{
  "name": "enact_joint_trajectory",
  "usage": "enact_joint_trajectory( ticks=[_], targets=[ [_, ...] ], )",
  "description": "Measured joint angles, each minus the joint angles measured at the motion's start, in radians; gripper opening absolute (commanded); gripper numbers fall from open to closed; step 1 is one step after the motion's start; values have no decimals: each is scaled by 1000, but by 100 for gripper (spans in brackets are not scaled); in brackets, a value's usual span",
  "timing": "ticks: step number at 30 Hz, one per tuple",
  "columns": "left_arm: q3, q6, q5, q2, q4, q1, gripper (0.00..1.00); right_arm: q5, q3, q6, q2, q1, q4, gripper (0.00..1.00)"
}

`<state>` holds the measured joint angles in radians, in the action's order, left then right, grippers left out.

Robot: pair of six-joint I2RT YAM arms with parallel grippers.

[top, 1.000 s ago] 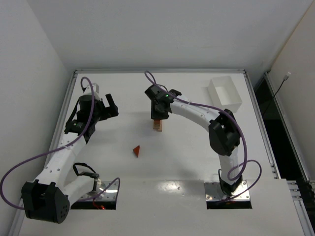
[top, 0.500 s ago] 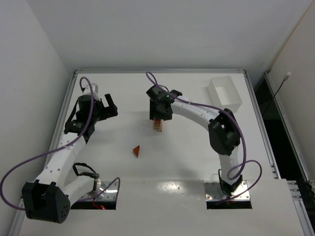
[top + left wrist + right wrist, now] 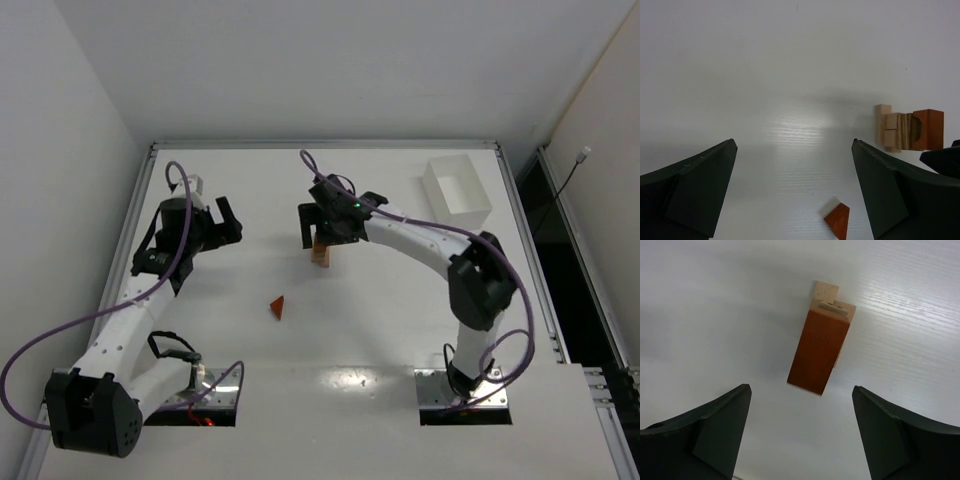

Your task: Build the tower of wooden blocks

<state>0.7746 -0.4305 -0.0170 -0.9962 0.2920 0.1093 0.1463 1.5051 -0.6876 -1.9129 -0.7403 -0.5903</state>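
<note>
The red wedge (image 3: 279, 307) is lying loose nearest, apart from the wood block tower (image 3: 321, 256) standing mid-table. Over it the right gripper (image 3: 318, 236) is hovering spread and empty, best lifting straight up without brushing the top block (image 3: 818, 351). The left gripper (image 3: 226, 220) is hanging open, far left.

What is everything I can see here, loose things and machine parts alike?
Wood block tower: one, pale tan with a reddish-brown block on top, mid-table.
Triangular wedge: one, reddish-brown, lying loose, nearer the arm bases than the tower.
Plastic bin: one, white, far right corner.
Table: one, white.
Left gripper: one, black, open, holding nothing.
Right gripper: one, black, open above the tower, not touching it.
</note>
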Motion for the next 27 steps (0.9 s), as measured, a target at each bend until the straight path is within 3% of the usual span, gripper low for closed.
enact_joint_trajectory(
  ticks=[6,7,9,10,12,14,19,27],
  targets=[
    [-1,0,32,17,6,0,100,4,-199,86,287,-7,74,78],
    [-2,0,36,20,6,0,100,13,-224,106,328,-5,86,61],
    [-2,0,40,24,5,0,100,44,-265,150,386,2,104,45],
    [-3,0,41,25,5,0,100,62,-280,169,404,6,112,22],
    [-3,0,44,25,6,0,100,104,-300,200,420,19,122,9],
    [-3,0,47,23,5,0,100,141,-319,229,417,42,130,1],
    [1,0,48,-10,6,0,100,171,-311,271,339,103,130,1],
    [24,0,47,-50,8,0,100,95,-195,272,108,155,117,7]
  ],
)
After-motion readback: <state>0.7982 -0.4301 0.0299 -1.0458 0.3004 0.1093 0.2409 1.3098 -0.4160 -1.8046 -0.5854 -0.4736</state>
